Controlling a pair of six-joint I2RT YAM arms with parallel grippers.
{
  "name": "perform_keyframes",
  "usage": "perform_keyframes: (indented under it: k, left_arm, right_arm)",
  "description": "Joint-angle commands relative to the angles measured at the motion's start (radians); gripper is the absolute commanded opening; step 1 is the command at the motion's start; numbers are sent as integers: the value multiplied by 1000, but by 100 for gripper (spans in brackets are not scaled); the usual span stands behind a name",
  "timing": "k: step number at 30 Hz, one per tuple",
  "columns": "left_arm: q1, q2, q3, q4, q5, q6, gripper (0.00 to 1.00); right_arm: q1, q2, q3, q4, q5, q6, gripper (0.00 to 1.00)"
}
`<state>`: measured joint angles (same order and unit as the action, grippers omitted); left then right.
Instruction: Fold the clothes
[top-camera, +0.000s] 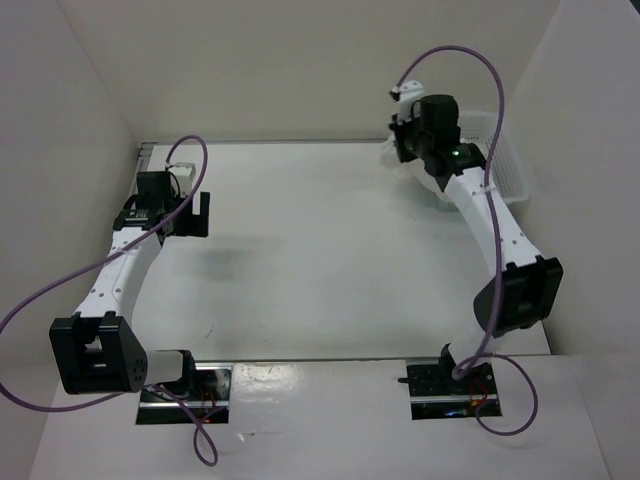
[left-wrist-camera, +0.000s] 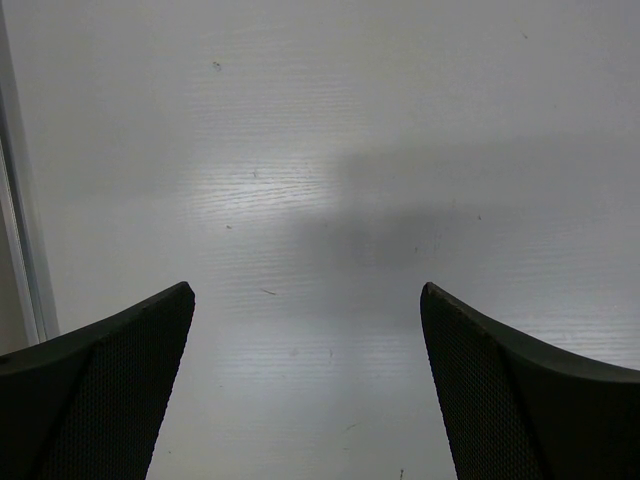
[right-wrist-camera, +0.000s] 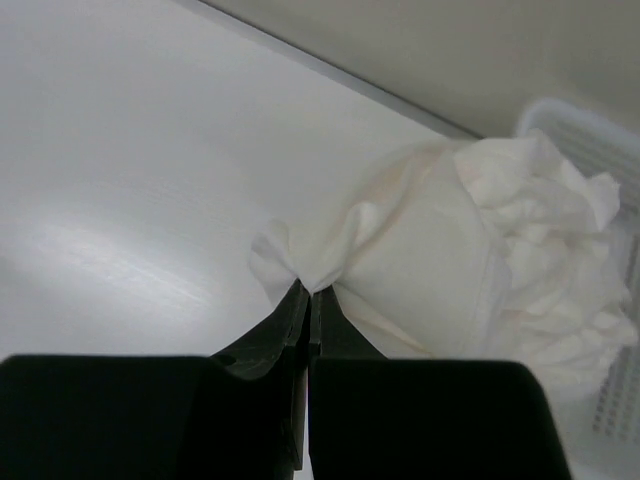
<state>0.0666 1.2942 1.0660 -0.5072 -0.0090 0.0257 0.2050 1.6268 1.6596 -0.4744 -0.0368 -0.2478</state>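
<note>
The clothes (right-wrist-camera: 450, 250) are a crumpled white garment hanging in the air from my right gripper, beside a white mesh basket (right-wrist-camera: 600, 130). My right gripper (right-wrist-camera: 312, 290) is shut on a pinched fold at the garment's near edge. From above, the right gripper (top-camera: 402, 150) is at the far right corner by the basket (top-camera: 512, 168), and the arm hides most of the clothes (top-camera: 438, 188). My left gripper (top-camera: 190, 215) hovers over the left side of the table. Its fingers are spread wide in the left wrist view, where the left gripper (left-wrist-camera: 306, 292) has only bare table below it.
White walls enclose the table (top-camera: 320, 260) at the back and both sides. A metal strip (left-wrist-camera: 20, 250) runs along the left edge. The basket stands against the right wall.
</note>
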Motion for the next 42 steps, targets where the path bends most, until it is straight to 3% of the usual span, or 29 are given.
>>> perform_keyframes:
  k: [1, 3, 8, 10, 12, 13, 14, 16, 22, 24, 28, 34, 38, 42]
  left_arm:
    - [-1, -27, -18, 26, 18, 6, 100]
    - [-1, -39, -18, 26, 18, 16, 100]
    - [-1, -49, -28, 26, 38, 25, 100]
    - [-1, -49, -28, 26, 49, 25, 100]
    - [-1, -49, -28, 26, 59, 36, 100]
    - [-1, -49, -28, 26, 60, 36, 100]
    - [-1, -49, -28, 26, 70, 36, 100]
    - [-1, -58, -28, 26, 108, 57, 100]
    - [-1, -99, -37, 16, 191, 108, 100]
    - [-1, -108, -37, 16, 192, 108, 100]
    - [-1, -128, -37, 6, 170, 118, 100]
    - [-103, -174, 20, -174, 164, 295, 100]
    - [-208, -101, 16, -328, 54, 420, 100]
    - [-306, -1, -52, -378, -35, 487, 100]
  right_arm:
    - [186, -212, -1, 8, -93, -43, 0]
    - [302, -293, -14, -7, -232, -62, 0]
    - [283, -346, 45, -142, -677, -122, 0]
    - [283, -392, -15, -150, -686, -136, 39]
    - [283, -412, -79, -127, -590, -145, 61]
    - [283, -430, -163, -72, -434, -145, 80]
    - [283, -430, -211, -43, -357, -157, 84]
    - [283, -458, -346, 34, -150, -171, 86]
    - [274, -564, -599, 201, 179, -245, 94]
    - [261, -573, -622, 269, 314, -284, 99]
    - [261, -573, -684, 450, 576, -341, 99]
    - [270, -653, -705, 231, 401, -217, 99]
    - [270, -740, -725, 120, 319, -190, 99]
    - [270, -826, -753, 51, 278, -169, 99]
